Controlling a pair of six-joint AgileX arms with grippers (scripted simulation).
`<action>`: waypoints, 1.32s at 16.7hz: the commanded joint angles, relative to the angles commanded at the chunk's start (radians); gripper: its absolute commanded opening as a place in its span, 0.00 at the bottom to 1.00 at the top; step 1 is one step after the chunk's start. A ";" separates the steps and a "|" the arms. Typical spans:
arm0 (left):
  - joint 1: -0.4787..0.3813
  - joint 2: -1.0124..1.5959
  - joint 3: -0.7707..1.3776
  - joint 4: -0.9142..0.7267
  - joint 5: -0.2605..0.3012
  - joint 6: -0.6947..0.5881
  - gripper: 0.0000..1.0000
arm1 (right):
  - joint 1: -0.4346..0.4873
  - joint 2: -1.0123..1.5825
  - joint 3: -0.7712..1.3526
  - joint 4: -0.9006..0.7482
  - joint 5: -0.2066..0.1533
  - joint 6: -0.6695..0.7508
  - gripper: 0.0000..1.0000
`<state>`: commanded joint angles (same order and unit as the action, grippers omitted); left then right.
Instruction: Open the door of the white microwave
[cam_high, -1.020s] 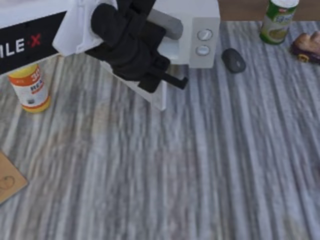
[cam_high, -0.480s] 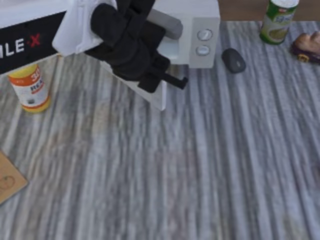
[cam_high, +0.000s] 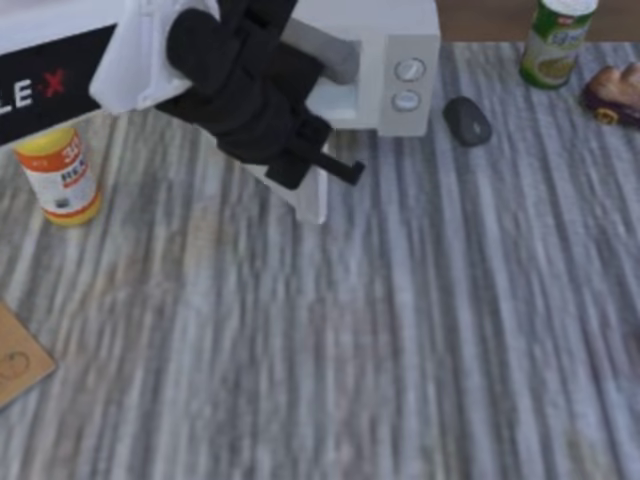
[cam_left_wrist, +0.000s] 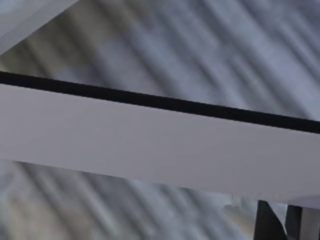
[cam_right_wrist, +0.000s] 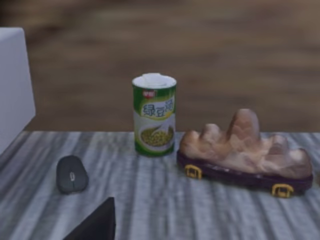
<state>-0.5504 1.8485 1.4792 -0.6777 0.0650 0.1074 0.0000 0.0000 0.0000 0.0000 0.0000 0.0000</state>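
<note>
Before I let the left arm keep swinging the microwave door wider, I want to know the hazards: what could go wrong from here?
The left tool sits at the free edge of the door; how firmly it holds cannot be seen, so it might slip off.

The orange bottle stands on the table's left, possibly within the arm's sweep.

Pulling could drag the white microwave out of place.

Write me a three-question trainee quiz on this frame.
1. True or false: the door is swung out from the microwave.
2. Which arm is at the door? A) left B) right
3. What lies just right of the microwave in the top view?

Key: 1 true. 2 A: the left gripper is at the door's free edge. 3 the mouse.
</note>
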 joint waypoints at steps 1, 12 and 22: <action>0.009 -0.012 -0.012 0.001 0.013 0.026 0.00 | 0.000 0.000 0.000 0.000 0.000 0.000 1.00; 0.036 -0.041 -0.049 0.002 0.053 0.099 0.00 | 0.000 0.000 0.000 0.000 0.000 0.000 1.00; 0.036 -0.041 -0.049 0.002 0.053 0.099 0.00 | 0.000 0.000 0.000 0.000 0.000 0.000 1.00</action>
<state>-0.5145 1.8072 1.4306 -0.6755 0.1179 0.2064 0.0000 0.0000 0.0000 0.0000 0.0000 0.0000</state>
